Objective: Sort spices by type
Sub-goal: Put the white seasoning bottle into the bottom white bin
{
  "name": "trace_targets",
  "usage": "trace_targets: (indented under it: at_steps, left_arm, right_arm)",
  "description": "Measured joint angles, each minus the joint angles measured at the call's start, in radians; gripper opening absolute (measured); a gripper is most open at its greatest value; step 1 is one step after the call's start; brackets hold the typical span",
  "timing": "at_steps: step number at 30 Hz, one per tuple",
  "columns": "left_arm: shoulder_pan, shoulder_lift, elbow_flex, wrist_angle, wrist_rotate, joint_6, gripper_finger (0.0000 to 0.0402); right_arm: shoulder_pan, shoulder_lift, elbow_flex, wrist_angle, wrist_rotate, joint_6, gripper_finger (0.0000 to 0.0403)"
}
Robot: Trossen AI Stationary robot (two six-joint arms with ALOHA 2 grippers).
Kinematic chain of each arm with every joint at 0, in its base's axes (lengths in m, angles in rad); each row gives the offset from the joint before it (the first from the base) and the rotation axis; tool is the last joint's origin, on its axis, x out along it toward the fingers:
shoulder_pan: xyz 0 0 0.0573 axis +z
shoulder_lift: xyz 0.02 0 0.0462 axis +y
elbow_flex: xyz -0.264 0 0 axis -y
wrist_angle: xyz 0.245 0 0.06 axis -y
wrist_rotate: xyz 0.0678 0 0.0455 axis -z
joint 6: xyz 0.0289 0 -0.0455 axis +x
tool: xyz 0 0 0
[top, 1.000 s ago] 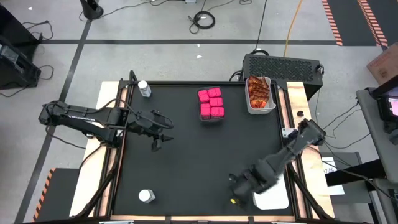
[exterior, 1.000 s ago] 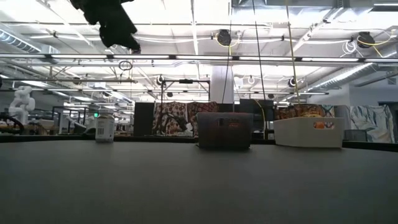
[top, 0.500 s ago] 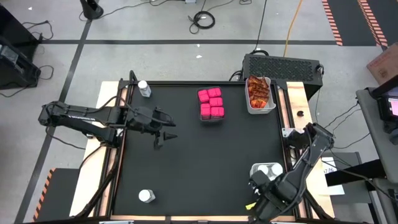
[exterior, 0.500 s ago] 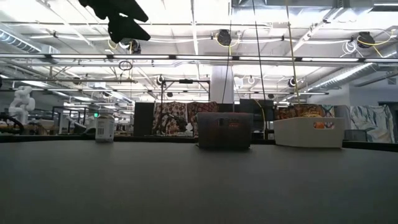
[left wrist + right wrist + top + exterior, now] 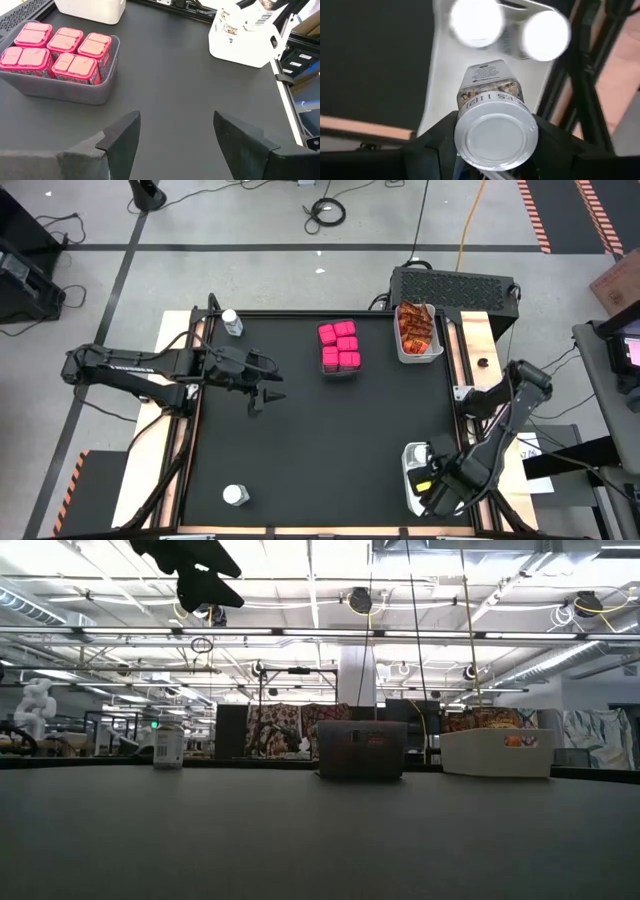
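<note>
My right gripper point(image 5: 432, 488) hangs over the white bin point(image 5: 412, 465) at the table's near right and is shut on a clear jar point(image 5: 492, 97) with a white lid. Two more white-lidded jars point(image 5: 476, 20) stand in that bin. One jar point(image 5: 236, 495) stands on the table at the near left, another point(image 5: 232, 323) at the far left corner. Pink packs point(image 5: 340, 347) fill a grey tray point(image 5: 75, 92). Orange-red sachets point(image 5: 417, 328) lie in a far white bin. My left gripper point(image 5: 172, 135) hovers open above the table's left half, holding nothing. My right gripper pinches the jar at its lid end point(image 5: 495, 135), one finger point(image 5: 437, 142) on each side of the lid. The fingers come from above, pointing down. The jar hangs below them, lid up, clear of the bin and a little tilted.
Bare black tabletop lies between the grey tray and the near edge. The far white bin point(image 5: 497, 752) and grey tray point(image 5: 362, 750) stand along the far side. Wooden rails and frame bars point(image 5: 478, 360) border the table's right side.
My right gripper has carried the jar from over the near-right tabletop toward the table's right edge, to above the white bin, rolling about its own axis on the way. My left gripper has tipped a little nearer to level.
</note>
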Motion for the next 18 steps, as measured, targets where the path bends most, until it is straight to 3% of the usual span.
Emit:
trace_targets:
  at_steps: [7, 11, 18]
  left_arm:
    - [0.001, 0.000, 0.000, -0.009, 0.001, 0.000, 0.0253]
    - [0.002, 0.000, 0.000, -0.009, 0.001, 0.001, 0.0253]
    - [0.006, 0.000, 0.000, -0.009, 0.001, 0.002, 0.0253]
  right_arm:
    - [0.000, -0.104, -0.217, 0.246, -0.018, 0.007, 0.0192]
    - [0.000, -0.124, -0.297, 0.240, -0.086, 0.019, 0.0192]
    - [0.002, -0.183, -0.417, 0.309, -0.089, 0.028, 0.0192]
